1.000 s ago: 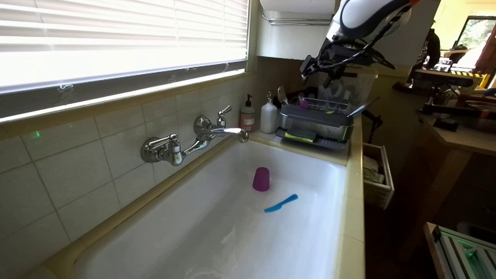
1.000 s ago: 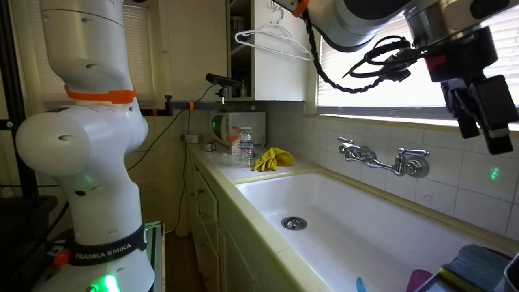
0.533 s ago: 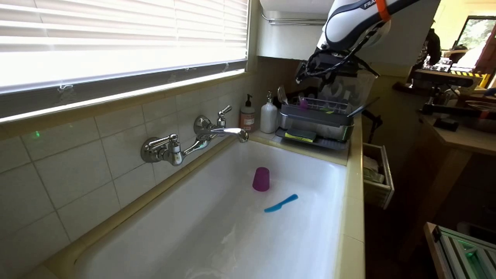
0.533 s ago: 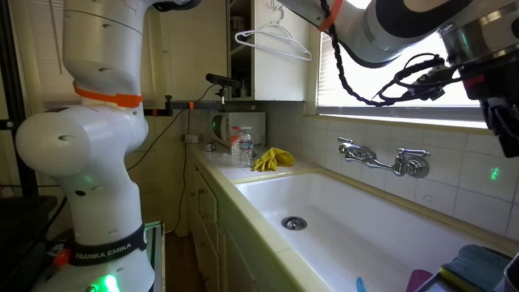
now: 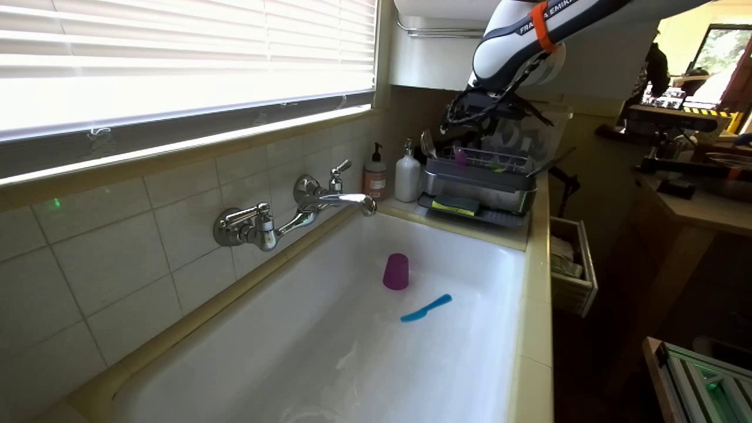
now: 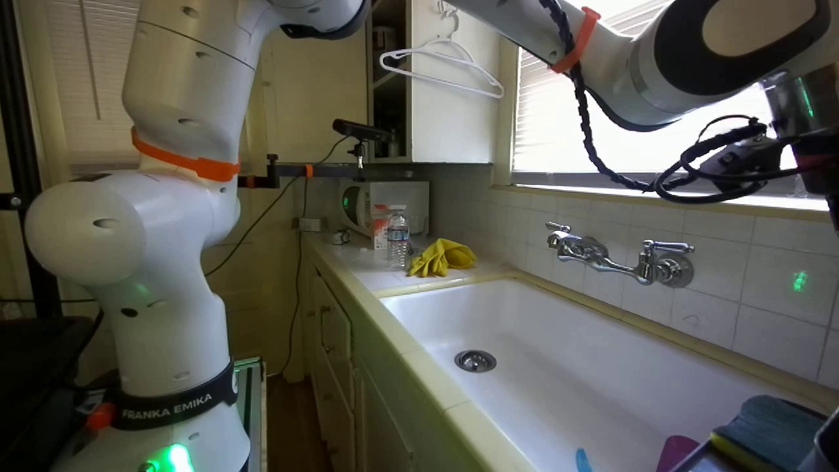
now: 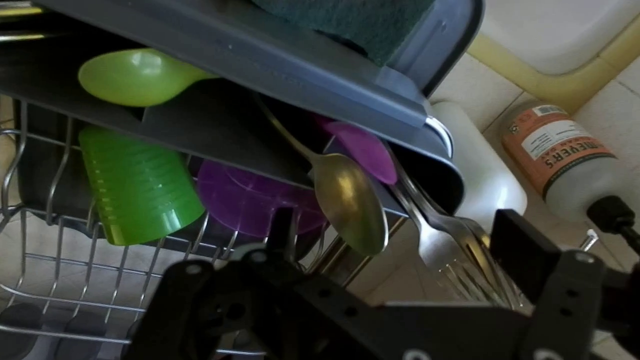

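My gripper [image 7: 402, 237] is open above the dish rack's utensil holder [image 7: 300, 85]. Metal forks [image 7: 445, 245] and a metal spoon [image 7: 350, 202] stick out of the holder and show between its fingers; no grasp is visible. A purple spoon [image 7: 367, 152] lies between them, and a lime spoon [image 7: 137, 77] is farther along. A green cup [image 7: 142, 187] and a purple dish [image 7: 250, 200] sit in the wire rack. In an exterior view the gripper [image 5: 464, 129] hovers over the dish rack [image 5: 479, 182]. A purple cup [image 5: 396, 272] and a blue knife [image 5: 426, 309] lie in the sink.
A white pump bottle [image 5: 407, 176] and a labelled soap bottle [image 5: 375, 176] stand beside the rack. A sponge [image 5: 455, 204] lies before it. The faucet [image 5: 346, 201] reaches over the sink [image 5: 329, 364]. An open drawer [image 5: 573, 267] juts out. Yellow gloves [image 6: 442, 257] lie on the counter.
The arm has moved lower and toward the window side, bringing the gripper down over the dish rack. In an exterior view the gripper has gone past the right edge. The sink items stayed still.
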Controlling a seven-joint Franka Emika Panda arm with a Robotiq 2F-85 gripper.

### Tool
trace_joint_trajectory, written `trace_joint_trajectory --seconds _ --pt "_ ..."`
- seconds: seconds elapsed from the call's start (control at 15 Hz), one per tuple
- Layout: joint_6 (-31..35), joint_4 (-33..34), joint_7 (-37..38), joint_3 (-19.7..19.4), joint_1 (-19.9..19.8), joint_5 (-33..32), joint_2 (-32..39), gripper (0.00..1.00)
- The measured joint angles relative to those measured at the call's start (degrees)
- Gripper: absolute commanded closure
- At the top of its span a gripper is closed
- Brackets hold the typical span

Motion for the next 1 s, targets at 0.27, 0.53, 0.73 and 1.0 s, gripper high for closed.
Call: trace_joint_trajectory --seconds 0.27,0.53,0.73,1.0 --pt "-0.07 2.98 0.0 -0.23 -0.42 1.58 3.18 0.0" --pt "-0.29 5.08 0.0 -0.69 -0.46 1.9 5.73 0.0" --pt "-0.78 5.99 0.0 -0.96 -0.47 1.9 7.25 0.34" --pt "-2.79 7.06 0.0 -1.12 -0.47 1.89 8.69 0.54"
